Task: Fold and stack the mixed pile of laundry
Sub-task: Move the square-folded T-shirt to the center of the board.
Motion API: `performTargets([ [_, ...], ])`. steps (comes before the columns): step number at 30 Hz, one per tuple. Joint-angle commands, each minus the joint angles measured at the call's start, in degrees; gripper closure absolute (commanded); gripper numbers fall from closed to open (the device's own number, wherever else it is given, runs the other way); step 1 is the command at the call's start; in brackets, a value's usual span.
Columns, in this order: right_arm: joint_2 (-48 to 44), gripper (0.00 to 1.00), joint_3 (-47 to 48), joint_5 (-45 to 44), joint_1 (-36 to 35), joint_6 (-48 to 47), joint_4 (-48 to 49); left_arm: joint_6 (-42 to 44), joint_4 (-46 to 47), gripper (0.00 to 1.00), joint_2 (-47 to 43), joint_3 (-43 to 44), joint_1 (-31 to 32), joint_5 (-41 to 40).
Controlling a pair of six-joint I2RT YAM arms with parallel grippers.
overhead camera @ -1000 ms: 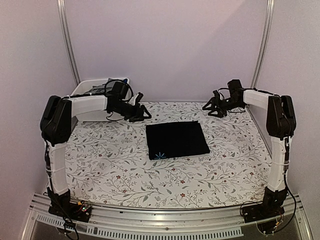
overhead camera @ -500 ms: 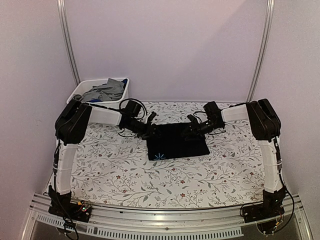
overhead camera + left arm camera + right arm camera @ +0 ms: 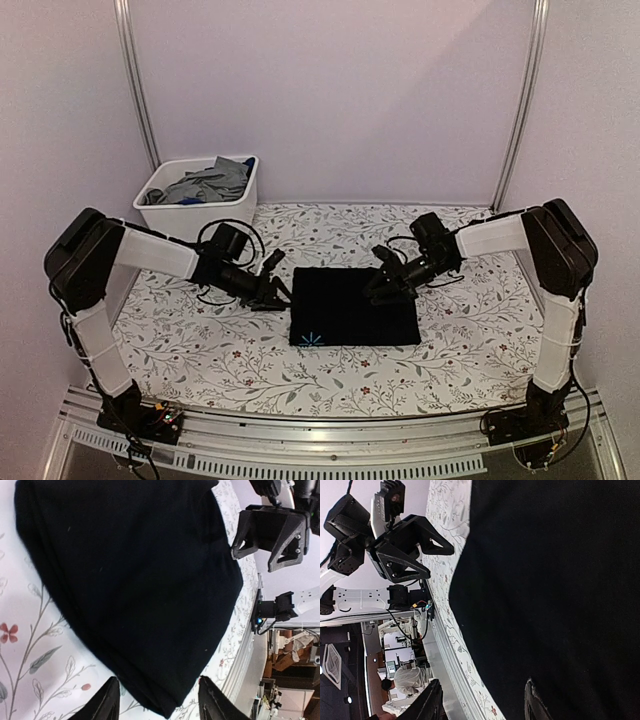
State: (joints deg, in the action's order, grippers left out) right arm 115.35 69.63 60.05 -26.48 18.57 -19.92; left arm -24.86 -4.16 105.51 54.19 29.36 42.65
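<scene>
Left gripper (image 3: 275, 294): spread, pinching nothing, set low at the left edge of the folded black T-shirt (image 3: 350, 310). In the left wrist view, fingertips (image 3: 107, 702) standing apart on either side of one rounded corner of the shirt.

Right gripper (image 3: 380, 288): also spread, pinching nothing, set low over the right half of the T-shirt, toward its far edge.

T-shirt: lying flat on the floral-covered desk (image 3: 450, 340), folded to a compact rectangle of several layers, with a small light mark (image 3: 315, 338) at its near-left corner.

Beyond and to the left of the T-shirt, well apart from it: white bin (image 3: 225, 212) holding a crumpled grey garment (image 3: 210, 183).

Handling, as judged:
- Expect soft, light, limp cloth with no stiffness to carry its own shape.
- Expect the layers to slide over one another and the fold to open if only the top layer is taken.
- Take hold at the left and right edges, opposite each other, pinching through the full thickness.
- Work the lower finger under the bottom layer without catching the desk covering.
- Lift both sides together and level, to prevent sagging in the middle.
</scene>
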Motion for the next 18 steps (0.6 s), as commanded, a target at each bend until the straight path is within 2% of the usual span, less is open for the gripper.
performTargets([
  [1,-1.47,0.47,5.58,0.37,0.99,-0.55,-0.36,1.60,1.78,0.47,-0.77,5.19,0.27,3.11],
  [3,1.49,0.51,8.00,0.50,1.68,-0.25,0.35,1.43,2.22,0.47,2.12,9.19,0.30,4.09],
  [11,12.93,0.53,16.90,2.32,5.37,2.42,3.91,-0.41,1.24,0.48,19.40,28.67,0.00,4.80],
  [14,17.09,0.53,19.29,2.36,7.17,2.66,4.83,-3.21,3.14,0.48,24.76,31.81,-0.92,4.57],
  [18,22.86,0.54,21.76,3.12,9.25,4.53,6.73,-7.82,10.01,0.51,29.87,31.67,-3.26,4.89],
])
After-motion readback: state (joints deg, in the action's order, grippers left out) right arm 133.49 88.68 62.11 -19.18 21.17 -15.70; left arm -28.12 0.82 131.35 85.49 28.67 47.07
